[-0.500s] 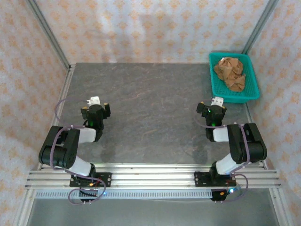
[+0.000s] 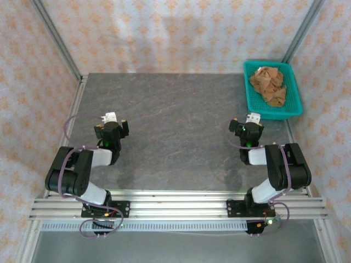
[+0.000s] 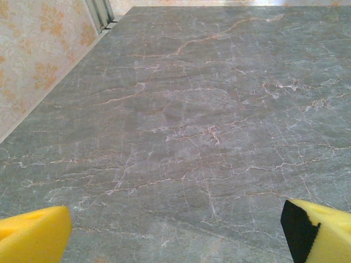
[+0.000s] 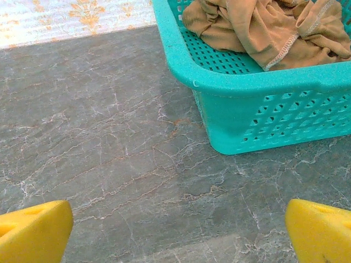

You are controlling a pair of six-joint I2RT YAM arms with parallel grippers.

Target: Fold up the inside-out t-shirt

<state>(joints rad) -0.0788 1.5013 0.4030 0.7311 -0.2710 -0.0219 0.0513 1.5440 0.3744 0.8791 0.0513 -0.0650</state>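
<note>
The tan inside-out t-shirt [image 2: 269, 84] lies crumpled in a teal basket [image 2: 293, 107] at the table's far right; the right wrist view shows the t-shirt [image 4: 263, 24] bunched above the basket's rim [image 4: 247, 82], seams showing. My right gripper [image 2: 247, 127] hovers low just in front of the basket, open, its yellow fingertips [image 4: 33, 230] wide apart with bare table between them. My left gripper [image 2: 112, 127] is over the left half of the table, far from the shirt. It is open too, yellow fingertips [image 3: 33, 233] spread over bare stone.
The grey marbled tabletop [image 2: 175, 126] stretches between the arms. Patterned walls and metal frame posts [image 2: 55, 38] enclose the table on three sides. The left wall [image 3: 33, 66] runs close beside my left gripper.
</note>
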